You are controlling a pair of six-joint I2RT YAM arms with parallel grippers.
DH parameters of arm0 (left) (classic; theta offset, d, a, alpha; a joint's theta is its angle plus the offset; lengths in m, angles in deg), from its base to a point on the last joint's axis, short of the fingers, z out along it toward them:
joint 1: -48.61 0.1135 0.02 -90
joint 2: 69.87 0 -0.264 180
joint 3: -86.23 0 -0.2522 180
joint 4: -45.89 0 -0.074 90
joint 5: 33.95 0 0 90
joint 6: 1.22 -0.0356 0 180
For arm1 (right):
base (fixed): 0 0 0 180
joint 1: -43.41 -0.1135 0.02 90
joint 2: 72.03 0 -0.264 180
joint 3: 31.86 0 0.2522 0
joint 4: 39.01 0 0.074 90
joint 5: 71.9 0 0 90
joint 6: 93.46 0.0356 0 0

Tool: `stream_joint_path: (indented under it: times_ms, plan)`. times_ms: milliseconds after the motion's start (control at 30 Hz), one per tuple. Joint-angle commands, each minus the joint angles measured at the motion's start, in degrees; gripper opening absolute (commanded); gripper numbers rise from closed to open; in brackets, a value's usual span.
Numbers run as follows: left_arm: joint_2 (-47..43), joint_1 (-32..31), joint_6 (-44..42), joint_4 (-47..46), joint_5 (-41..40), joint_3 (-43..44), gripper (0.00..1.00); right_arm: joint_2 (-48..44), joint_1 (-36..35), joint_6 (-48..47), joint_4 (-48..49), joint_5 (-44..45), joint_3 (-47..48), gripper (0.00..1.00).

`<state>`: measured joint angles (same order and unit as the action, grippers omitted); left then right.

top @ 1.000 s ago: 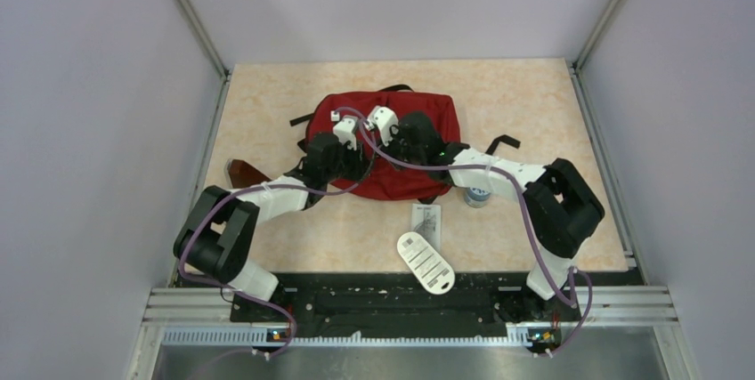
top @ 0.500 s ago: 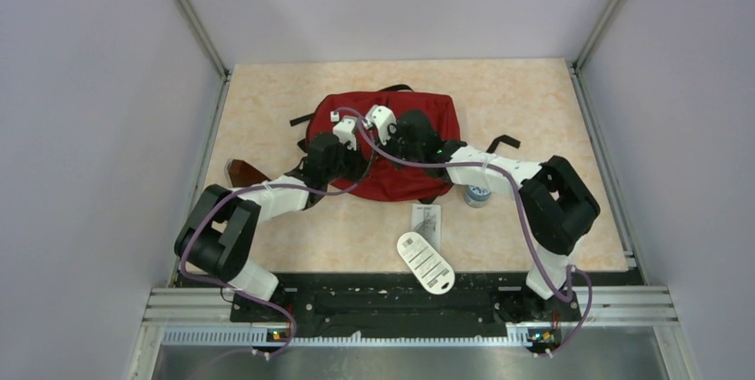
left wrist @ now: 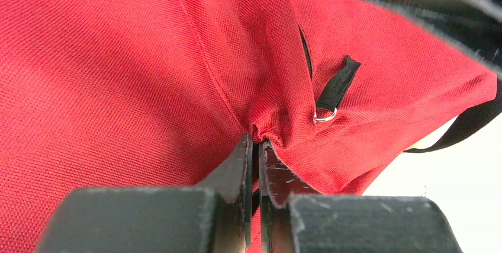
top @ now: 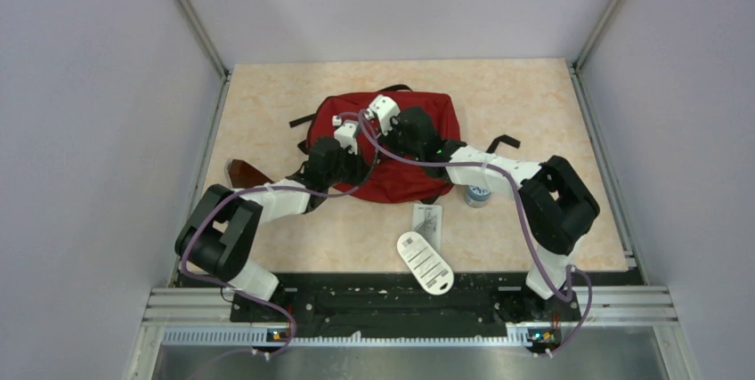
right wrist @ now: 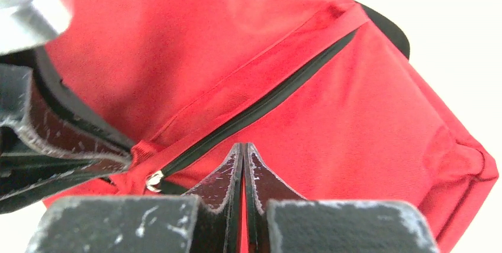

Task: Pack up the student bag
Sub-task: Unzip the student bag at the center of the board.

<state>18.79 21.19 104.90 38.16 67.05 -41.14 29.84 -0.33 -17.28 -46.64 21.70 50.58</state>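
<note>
Student bag (top: 401, 184) axis left-right | left hand (left wrist: 256, 140) pinches fabric | right hand (right wrist: 243, 145) closed

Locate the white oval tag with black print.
In the top view, the white oval tag lies near the front edge of the marbled beige table, about midway across, just in front of a small white printed card.

a small brown pouch (top: 239, 169) lies toward the left side of the beige marbled tabletop (top: 534, 104). near the middle, close to the near edge, sits a white oval tag (top: 425, 261) with dark print. a small pale card (top: 427, 218) lies just beside it, slightly farther in. to the right stands a small blue-and-white container (top: 477, 196), maybe a jar; it's partly hidden.
</note>
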Motion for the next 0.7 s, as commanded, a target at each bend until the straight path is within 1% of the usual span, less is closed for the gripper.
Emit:
stream_joint_path:
  times_ms: [0,100,167,200,300,367,400,533,667]
  plan:
    - [-1.32,-1.04,0.67,-4.11,1.71,-2.39,0.00,0.05,-0.05,-1.11,5.07,4.68,1.63,0.00]
    - [-2.09,-1.13,1.34,-4.50,1.72,-3.77,0.00,-0.12,0.70,-0.17,3.16,2.08,2.27,0.00]
    - [-2.86,-1.09,1.73,-4.61,1.12,-4.59,0.00,-1.64,1.52,0.86,2.15,-2.68,1.00,0.00]
    - [-3.30,-1.11,1.99,-4.49,0.70,-4.86,0.00,-2.75,1.94,1.61,2.55,-5.26,-0.28,0.02]
    - [-4.34,-1.06,2.87,-3.82,-0.28,-5.15,0.00,-6.34,2.68,3.14,4.35,-11.87,-5.68,0.30]
    - [-4.69,-1.14,3.31,-3.38,-0.28,-4.89,0.00,-8.18,2.70,3.19,5.18,-15.78,-8.76,0.40]
    - [-4.84,-1.14,3.45,-3.11,-0.28,-4.75,0.00,-8.73,2.70,3.15,5.54,-17.46,-9.84,0.43]
    - [-5.24,-1.14,3.82,-2.48,-0.22,-4.43,0.00,-8.87,2.70,2.81,5.86,-19.85,-11.44,0.48]
    - [-5.67,-1.14,3.83,-2.06,-0.27,-4.68,0.00,-7.50,2.57,1.59,4.99,-19.86,-9.86,0.50]
